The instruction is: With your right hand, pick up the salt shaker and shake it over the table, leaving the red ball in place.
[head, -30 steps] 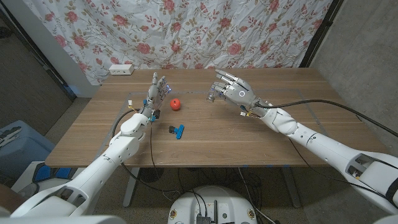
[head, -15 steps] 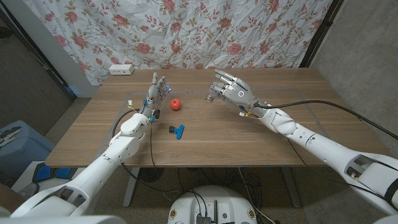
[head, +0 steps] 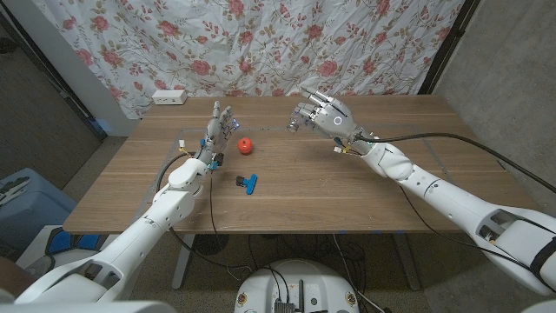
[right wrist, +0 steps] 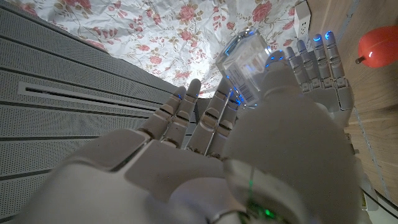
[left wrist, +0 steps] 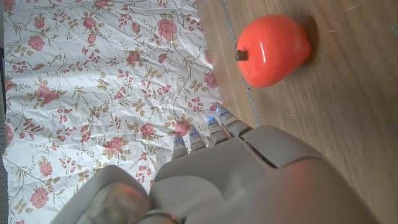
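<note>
Right hand: the right hand (head: 326,117) is raised above the far middle of the wooden table (head: 391,196), its back turned toward the head camera.
Right fingers: they are curled around a clear salt shaker (head: 295,123), which pokes out on the hand's left side; in the right wrist view the shaker (right wrist: 249,65) sits between the thumb and the fingers (right wrist: 208,121), held and off the table.
Salt shaker: a clear, boxy body, in the air over the far part of the table, to the right of the red ball.
Red ball: the red ball (head: 247,145) lies on the table between the two hands, nearer the left one, touched by neither; the left wrist view shows it (left wrist: 272,50) with a small dark stem, resting on the wood.
Left hand: the left hand (head: 219,132) stands at the far left of the table, just left of the ball, fingers pointing away from the robot.
Left fingers: straight, close together, holding nothing.
Other things: a small blue and black clip (head: 248,183) lies nearer the robot, a white power strip (head: 169,96) at the far left edge, a floral curtain (head: 261,43) behind.
</note>
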